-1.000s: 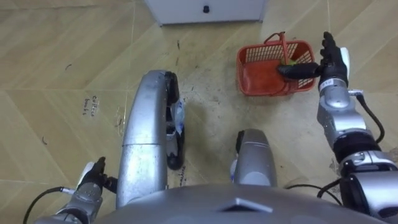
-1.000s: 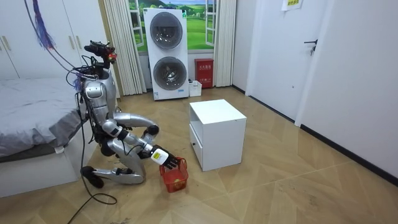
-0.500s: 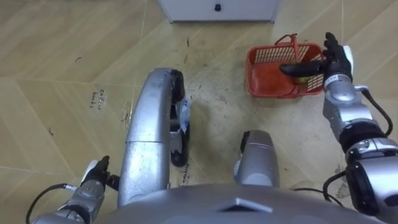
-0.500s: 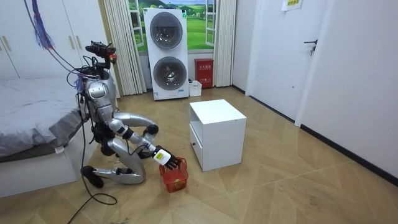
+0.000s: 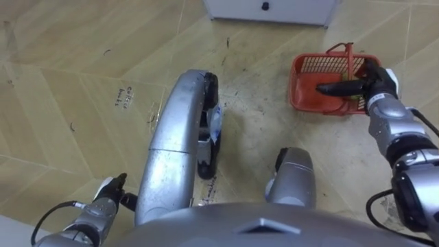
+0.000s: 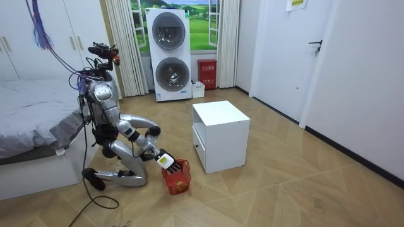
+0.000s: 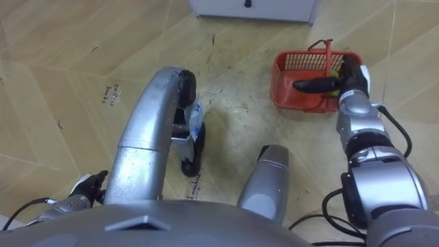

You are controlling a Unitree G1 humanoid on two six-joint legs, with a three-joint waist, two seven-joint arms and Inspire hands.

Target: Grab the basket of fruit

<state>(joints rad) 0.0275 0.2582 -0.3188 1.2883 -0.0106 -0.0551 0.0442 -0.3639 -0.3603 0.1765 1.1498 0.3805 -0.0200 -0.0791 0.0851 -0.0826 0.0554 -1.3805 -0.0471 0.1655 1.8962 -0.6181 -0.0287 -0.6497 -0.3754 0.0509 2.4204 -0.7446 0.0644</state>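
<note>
Kneeling on wood floor point(image 5: 68, 55) between bed point(image 6: 31, 107) and white cabinet point(image 6: 221, 135). Reaching over the red fruit basket point(image 5: 305, 99), standing far right, with right hand point(image 5: 378, 84): fingers uncurled, thumb stretched across it. Left hand point(image 5: 103, 206) near left, grip unreadable.

I saw bare wood floor point(image 5: 82, 62) to the left of the red basket point(image 5: 319, 103) and on its near side, so a hand could come in there with nothing in the way. The white cabinet point(image 5: 271, 8) stood near the basket's far side, with a strip of floor between them, so that side was tighter. The basket's thin handle point(image 5: 351, 53) stood up over it, the robot's right hand point(image 5: 374, 82) was at its right rim, and the bed point(image 6: 31, 120) was close behind the kneeling robot.
</note>
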